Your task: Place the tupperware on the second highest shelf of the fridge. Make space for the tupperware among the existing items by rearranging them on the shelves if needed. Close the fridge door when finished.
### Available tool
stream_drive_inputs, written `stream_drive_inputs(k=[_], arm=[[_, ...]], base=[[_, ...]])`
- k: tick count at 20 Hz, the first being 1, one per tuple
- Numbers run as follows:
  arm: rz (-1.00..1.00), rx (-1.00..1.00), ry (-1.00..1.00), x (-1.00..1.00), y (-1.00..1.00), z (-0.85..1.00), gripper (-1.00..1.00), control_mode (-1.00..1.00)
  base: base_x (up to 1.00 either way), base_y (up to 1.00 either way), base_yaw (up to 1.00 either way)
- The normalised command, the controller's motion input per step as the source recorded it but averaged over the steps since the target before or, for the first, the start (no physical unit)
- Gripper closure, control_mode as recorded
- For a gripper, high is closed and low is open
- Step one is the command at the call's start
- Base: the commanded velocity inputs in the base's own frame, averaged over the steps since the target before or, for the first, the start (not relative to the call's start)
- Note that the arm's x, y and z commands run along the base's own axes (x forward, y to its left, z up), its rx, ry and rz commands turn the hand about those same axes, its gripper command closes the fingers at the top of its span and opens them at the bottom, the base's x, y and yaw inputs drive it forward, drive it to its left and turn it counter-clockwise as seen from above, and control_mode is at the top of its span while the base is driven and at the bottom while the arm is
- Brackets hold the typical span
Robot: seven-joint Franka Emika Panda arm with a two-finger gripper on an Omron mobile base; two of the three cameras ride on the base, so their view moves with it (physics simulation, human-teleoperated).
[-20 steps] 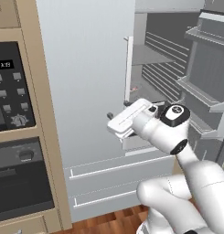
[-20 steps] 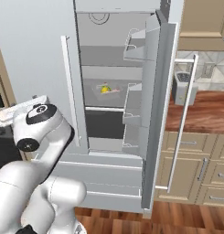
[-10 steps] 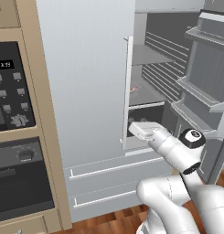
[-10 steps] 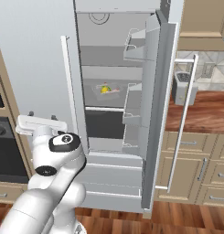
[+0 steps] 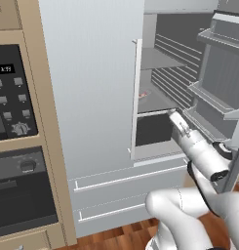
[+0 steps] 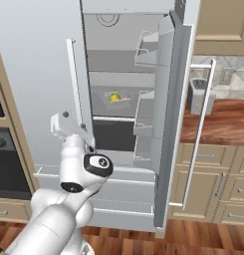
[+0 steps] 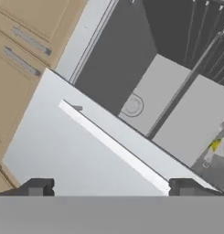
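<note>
Tupperware (image 6: 116, 98) on fridge (image 6: 54, 60) shelf (door ajar)

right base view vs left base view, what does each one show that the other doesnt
Right base view: the tupperware with its yellow fruit on a fridge shelf, the open door's long handle, and a silver toaster on the wooden counter. Left base view: the control panel with its clock display and buttons. Both: the fridge, its right door open, and the white arm with its open pincer.
</note>
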Motion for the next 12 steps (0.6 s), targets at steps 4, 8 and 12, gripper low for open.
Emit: stream_drive_inputs(k=[4, 8, 12], arm=[[0.0, 0.6, 0.33, -0.47, -1.0, 1.0, -1.0, -1.0], [0.0, 0.54, 0.16, -0.64, -1.0, 1.0, -1.0, -1.0], [0.0, 0.5, 0.03, -0.78, -0.96, 1.0, -1.0, -1.0]], base=[[0.0, 0.0, 0.0], [0.0, 0.0, 0.0], [0.0, 0.0, 0.0]])
